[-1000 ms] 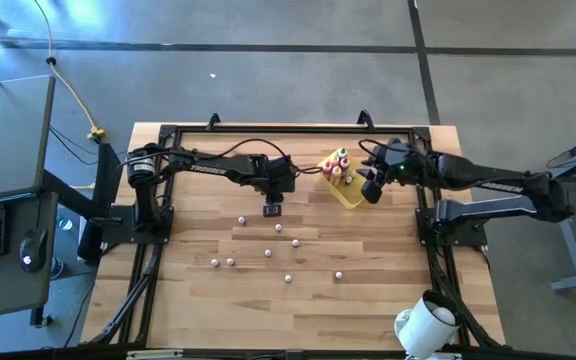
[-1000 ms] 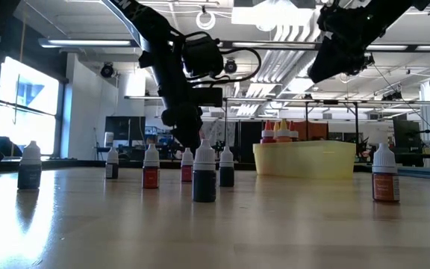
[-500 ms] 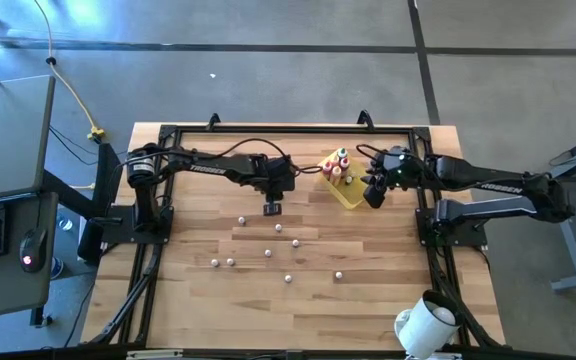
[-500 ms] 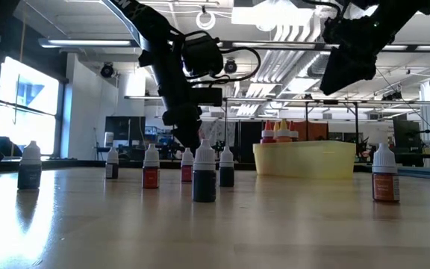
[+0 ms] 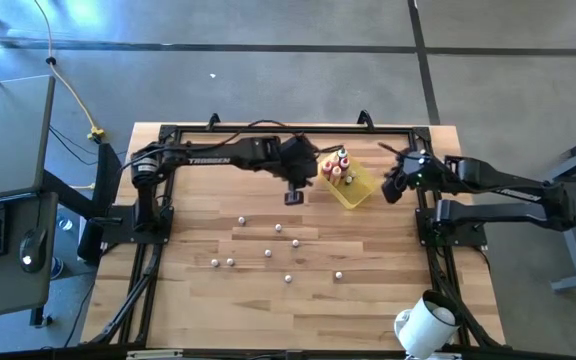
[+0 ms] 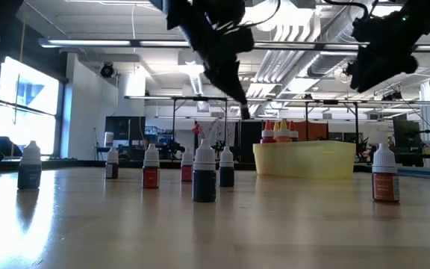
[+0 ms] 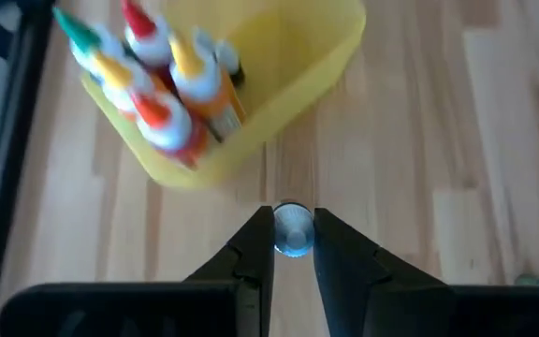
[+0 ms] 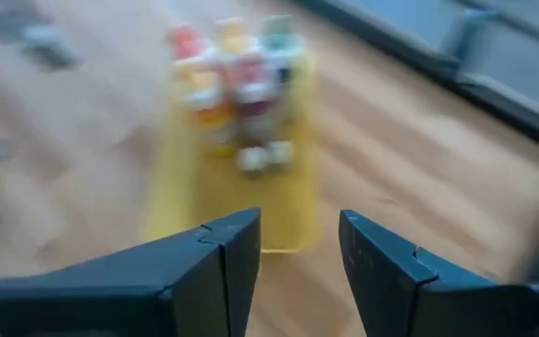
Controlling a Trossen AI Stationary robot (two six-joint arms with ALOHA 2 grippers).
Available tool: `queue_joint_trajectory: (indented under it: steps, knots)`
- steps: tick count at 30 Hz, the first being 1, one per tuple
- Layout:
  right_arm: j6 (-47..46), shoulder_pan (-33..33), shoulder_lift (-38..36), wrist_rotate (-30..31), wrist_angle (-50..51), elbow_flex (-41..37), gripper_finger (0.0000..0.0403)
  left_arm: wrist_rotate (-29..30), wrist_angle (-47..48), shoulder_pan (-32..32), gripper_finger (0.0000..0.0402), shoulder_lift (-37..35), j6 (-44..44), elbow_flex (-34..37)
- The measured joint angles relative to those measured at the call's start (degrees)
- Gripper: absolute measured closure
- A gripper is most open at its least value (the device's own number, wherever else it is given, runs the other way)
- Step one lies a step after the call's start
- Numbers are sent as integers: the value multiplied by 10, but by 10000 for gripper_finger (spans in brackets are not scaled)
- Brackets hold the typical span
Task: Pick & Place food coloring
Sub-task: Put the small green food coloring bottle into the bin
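My left gripper (image 5: 294, 196) (image 7: 293, 245) hangs above the table just left of the yellow tray (image 5: 348, 183) (image 7: 279, 65), shut on one tiny food coloring bottle with a whitish cap (image 7: 293, 229). In the low view it is raised (image 6: 242, 112). Several bottles with red, orange, yellow and green caps (image 5: 339, 167) (image 7: 157, 84) stand in the tray's far end. Several more (image 5: 268, 253) (image 6: 204, 173) stand upright on the wood, nearer. My right gripper (image 5: 392, 189) (image 8: 298, 245) is open, off the tray's right side and raised (image 6: 379, 60). My left gripper pinches the small bottle between its two fingertips (image 7: 258, 245), coming from above and pointing down. I look down on its whitish cap (image 7: 293, 227), so it sits upright. It is lifted clear of the table; which part below the cap is pinched stays hidden.
Black frame rails (image 5: 268, 128) run along the table's far edge and both sides. A white roll (image 5: 423, 325) sits at the near right corner. Bare wood lies between the standing bottles and the tray.
My left gripper has risen from among the standing bottles and moved toward the table's right and far edge, up to the tray's left side, carrying the bottle. My right gripper has drawn back from over the tray toward the table's right edge.
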State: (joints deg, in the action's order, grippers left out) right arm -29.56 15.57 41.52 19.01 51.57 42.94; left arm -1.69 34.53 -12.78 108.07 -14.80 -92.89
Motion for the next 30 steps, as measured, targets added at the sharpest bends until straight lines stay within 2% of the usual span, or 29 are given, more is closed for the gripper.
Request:
queue_joint_trajectory:
  steps: [5,7,12,16,19,26,30]
  knots:
    - [-70,0,-12,117,-1,0,263,-5,20,6,346,49,-20,-99]
    - [-77,0,-4,148,-25,0,263,-12,36,6,346,77,-20,-130]
    - [-99,0,16,205,-30,-9,263,-55,7,5,346,139,-19,-179]
    - [-124,0,22,224,-30,-52,263,-51,12,12,346,176,-19,-199]
    - [-125,2,22,225,-27,-79,263,-51,2,17,346,179,-19,-200]
    - [-81,21,-4,237,-52,-81,263,-34,-88,31,346,178,-39,-198]
    - [-76,21,-19,233,-68,-81,263,-27,-78,27,346,184,-45,-198]
